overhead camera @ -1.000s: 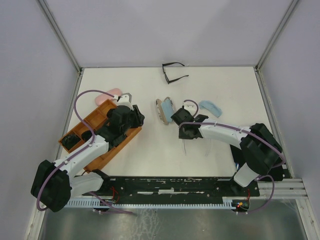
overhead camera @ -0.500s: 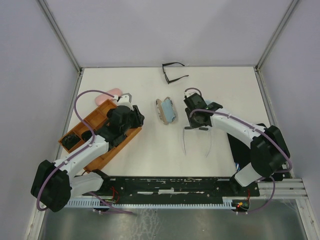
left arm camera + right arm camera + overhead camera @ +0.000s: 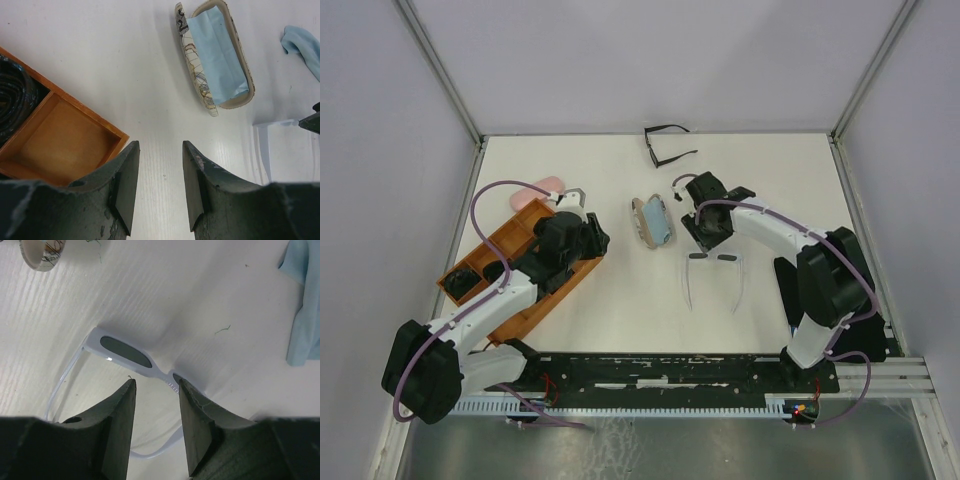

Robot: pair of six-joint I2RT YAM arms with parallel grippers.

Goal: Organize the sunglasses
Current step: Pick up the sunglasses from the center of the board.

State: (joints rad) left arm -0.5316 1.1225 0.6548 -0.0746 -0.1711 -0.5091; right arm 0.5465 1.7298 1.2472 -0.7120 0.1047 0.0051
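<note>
White table (image 3: 620,300), white sunglasses (image 3: 125,352) lying just beneath right claw (image 3: 156,390), fingers apart, empty

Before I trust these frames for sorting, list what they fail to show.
Top view: the left arm covers much of the wooden tray, hiding its contents.
Left wrist view: the dark ridged thing in the tray is cut by the left edge.
Right wrist view: the right pincer hides one lens of the white-framed sunglasses; the light-blue cloth runs off the right edge.

Bare table (image 3: 620,290) runs between wooden tray (image 3: 510,232) and open case (image 3: 653,221); white sunglasses (image 3: 125,354) lie clear to the case's right.
</note>
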